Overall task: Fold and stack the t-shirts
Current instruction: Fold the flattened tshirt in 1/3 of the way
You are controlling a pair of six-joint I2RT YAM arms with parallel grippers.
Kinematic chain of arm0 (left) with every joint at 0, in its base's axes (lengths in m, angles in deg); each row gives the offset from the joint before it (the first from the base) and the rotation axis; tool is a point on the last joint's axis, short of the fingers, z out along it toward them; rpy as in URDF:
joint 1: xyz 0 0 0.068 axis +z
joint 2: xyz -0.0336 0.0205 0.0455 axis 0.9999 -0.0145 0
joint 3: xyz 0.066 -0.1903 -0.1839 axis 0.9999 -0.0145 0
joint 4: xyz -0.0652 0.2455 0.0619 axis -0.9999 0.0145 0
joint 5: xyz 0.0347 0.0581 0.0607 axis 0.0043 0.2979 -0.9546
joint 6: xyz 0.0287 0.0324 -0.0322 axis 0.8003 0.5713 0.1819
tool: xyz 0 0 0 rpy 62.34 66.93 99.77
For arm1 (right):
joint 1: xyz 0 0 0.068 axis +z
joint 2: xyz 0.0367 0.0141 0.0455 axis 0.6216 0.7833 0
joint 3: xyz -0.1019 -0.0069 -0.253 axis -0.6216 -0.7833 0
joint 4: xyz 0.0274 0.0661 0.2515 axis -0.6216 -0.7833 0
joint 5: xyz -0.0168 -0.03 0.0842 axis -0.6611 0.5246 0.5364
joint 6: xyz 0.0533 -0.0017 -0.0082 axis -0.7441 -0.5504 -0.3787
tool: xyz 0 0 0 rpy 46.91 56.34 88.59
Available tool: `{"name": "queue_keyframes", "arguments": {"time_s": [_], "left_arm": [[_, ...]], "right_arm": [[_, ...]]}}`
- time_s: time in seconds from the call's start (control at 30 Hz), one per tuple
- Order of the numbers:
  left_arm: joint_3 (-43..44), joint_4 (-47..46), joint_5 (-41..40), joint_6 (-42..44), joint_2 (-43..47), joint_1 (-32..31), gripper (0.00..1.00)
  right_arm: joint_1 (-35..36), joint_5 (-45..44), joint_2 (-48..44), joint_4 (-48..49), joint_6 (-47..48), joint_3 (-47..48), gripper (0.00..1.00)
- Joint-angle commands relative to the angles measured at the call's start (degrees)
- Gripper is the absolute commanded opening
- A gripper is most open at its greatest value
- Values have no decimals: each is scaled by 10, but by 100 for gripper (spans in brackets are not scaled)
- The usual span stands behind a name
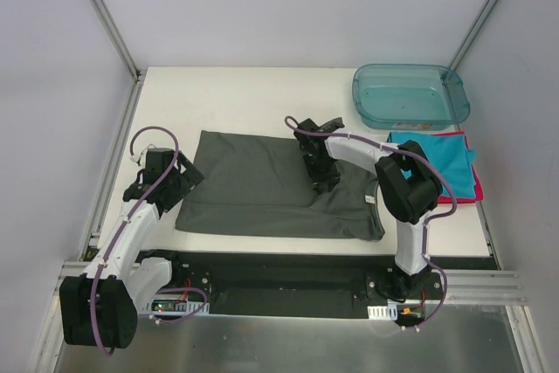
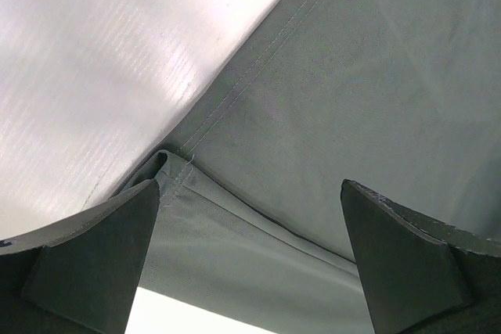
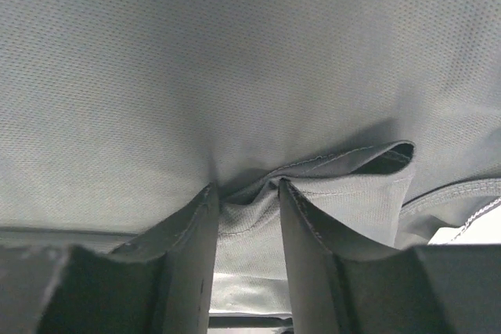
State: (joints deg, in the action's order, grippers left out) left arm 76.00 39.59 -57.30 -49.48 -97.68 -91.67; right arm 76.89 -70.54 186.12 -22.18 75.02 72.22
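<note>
Right end effector (image 3: 244,193) pinches tee (image 3: 235,76) hem — left end effector (image 2: 250,193) gapes.

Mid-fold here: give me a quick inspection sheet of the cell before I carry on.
Surface: white table, no stains seen.
Job's things: dark grey tee spread mid-table; teal shirt folded on a pink shirt at the right edge.
Clutter: teal plastic tub, far right corner.
Grippers: left gripper open over the tee's left hem; right gripper shut on a fold of the tee.
Cables: purple cables loop along both arms, no snag seen.
Surroundings: white walls, metal frame posts.
</note>
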Motion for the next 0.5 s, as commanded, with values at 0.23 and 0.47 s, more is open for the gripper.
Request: {"name": "queue_keyframes", "arguments": {"time_s": [0.23, 0.47], "left_arm": [[-3, -11, 5, 12, 12, 5, 99], [-3, -12, 7, 13, 10, 6, 99]], "right_arm": [[2, -32, -64, 6, -14, -26, 11], [4, -40, -104, 23, -20, -32, 10]]}}
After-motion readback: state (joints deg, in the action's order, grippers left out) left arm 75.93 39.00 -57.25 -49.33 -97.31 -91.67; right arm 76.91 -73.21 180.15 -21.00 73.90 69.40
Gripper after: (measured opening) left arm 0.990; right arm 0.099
